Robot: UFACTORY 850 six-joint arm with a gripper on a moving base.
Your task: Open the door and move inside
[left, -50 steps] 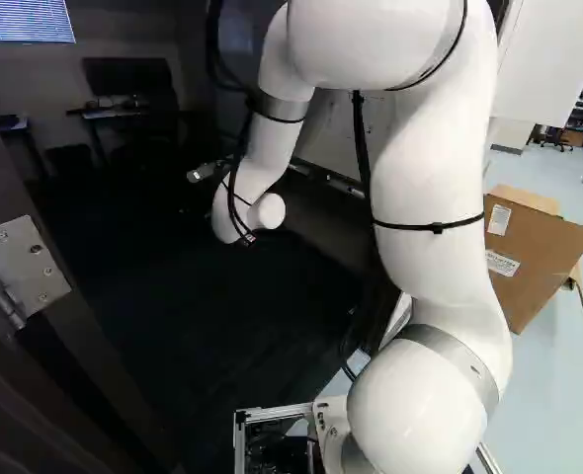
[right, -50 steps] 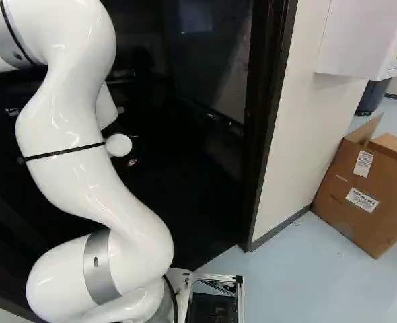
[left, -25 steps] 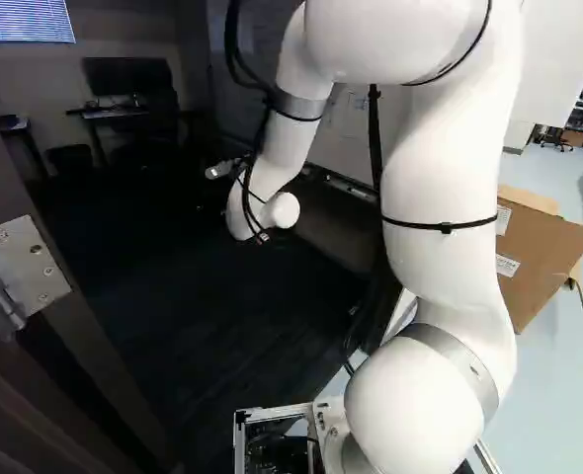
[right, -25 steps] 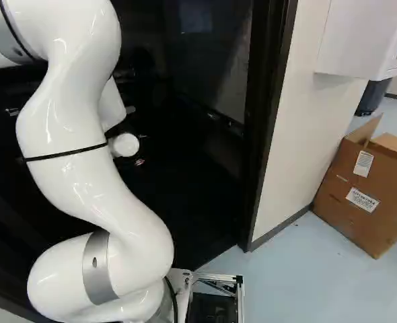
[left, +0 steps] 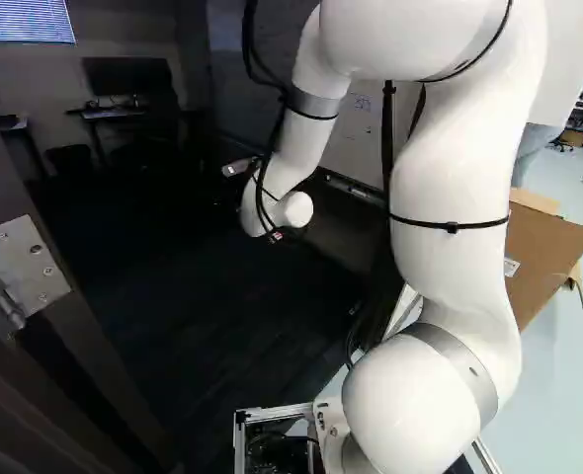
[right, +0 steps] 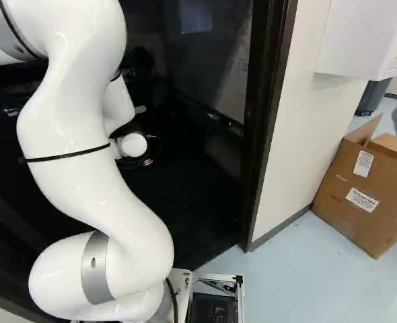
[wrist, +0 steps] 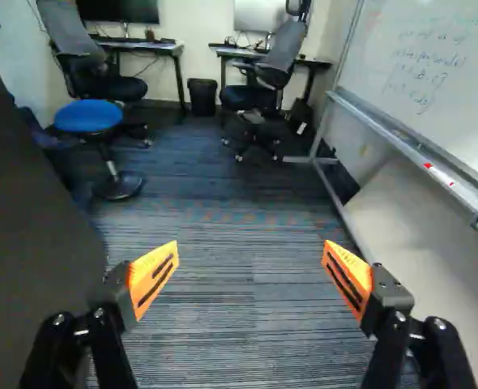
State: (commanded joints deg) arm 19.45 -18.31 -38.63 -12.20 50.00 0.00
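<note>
Your room (left: 203, 316) spreads out ahead of the arm, its floor covered in striped dark carpet. To the arm's right you have a pale wall (right: 286, 134), meeting the dark frame (right: 269, 101) of the doorway. The door (left: 94, 355) stands open to the arm's left, and you see it nearly edge-on. Your arm (left: 459, 178) rises from the base and reaches forward, its far end over the room's floor. Ahead and to the right of the arm's end, you get the whiteboard (wrist: 417, 81) on its metal stand. Farther ahead of the arm, two desks stand along the back: a table (wrist: 160, 45) and another table (wrist: 320, 62), each with a screen. A cardboard box (right: 367, 195), flaps up, sits on the pale floor to the arm's right, against the wall. Well ahead of the arm, you can see a chair by each table, a blue stool (wrist: 87, 116) nearer than both, and a black bin (wrist: 202, 96) between the tables. At the arm's end, your tool (wrist: 251, 247) has its fingers wide apart, with nothing between them. The metal hinge (left: 23, 267) is on the arm's left, at the door's edge.
</note>
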